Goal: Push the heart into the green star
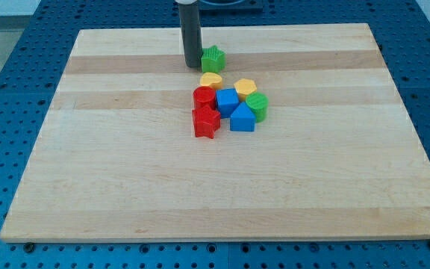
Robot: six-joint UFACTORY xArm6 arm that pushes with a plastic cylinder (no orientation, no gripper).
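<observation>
A green star (213, 58) sits near the board's top middle. My tip (192, 65) stands right beside it on its left, touching or nearly so. A yellow heart (210, 80) lies just below the star, a small gap apart, at the top of a tight cluster. The cluster holds a red cylinder (204, 97), a red star (206, 122), a blue cube (227, 101), a blue triangular block (242, 118), a yellow hexagon (245, 87) and a green cylinder (257, 106).
The wooden board (125, 172) lies on a blue perforated table (6, 45). The rod (190, 30) comes down from the view's top.
</observation>
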